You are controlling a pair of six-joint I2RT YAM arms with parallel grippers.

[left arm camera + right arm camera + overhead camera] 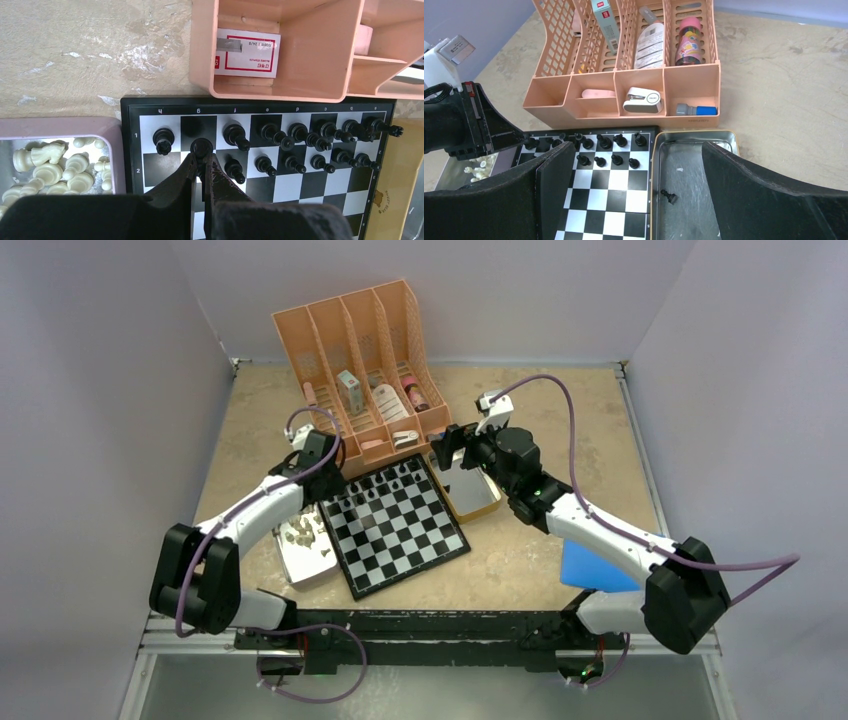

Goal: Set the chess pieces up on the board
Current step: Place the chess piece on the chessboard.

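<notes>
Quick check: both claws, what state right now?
Left claw: closed on a small black chess piece.
Right claw: open wide, holding nothing, over the shallow metal tray.

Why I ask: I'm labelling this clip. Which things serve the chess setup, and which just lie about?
Job: board, black pieces on it, pale pieces in their tray, black pawn in the tin, black piece in the shut left tool.
Lying about: pink organizer, staple box, stapler, blue sheet.
</notes>
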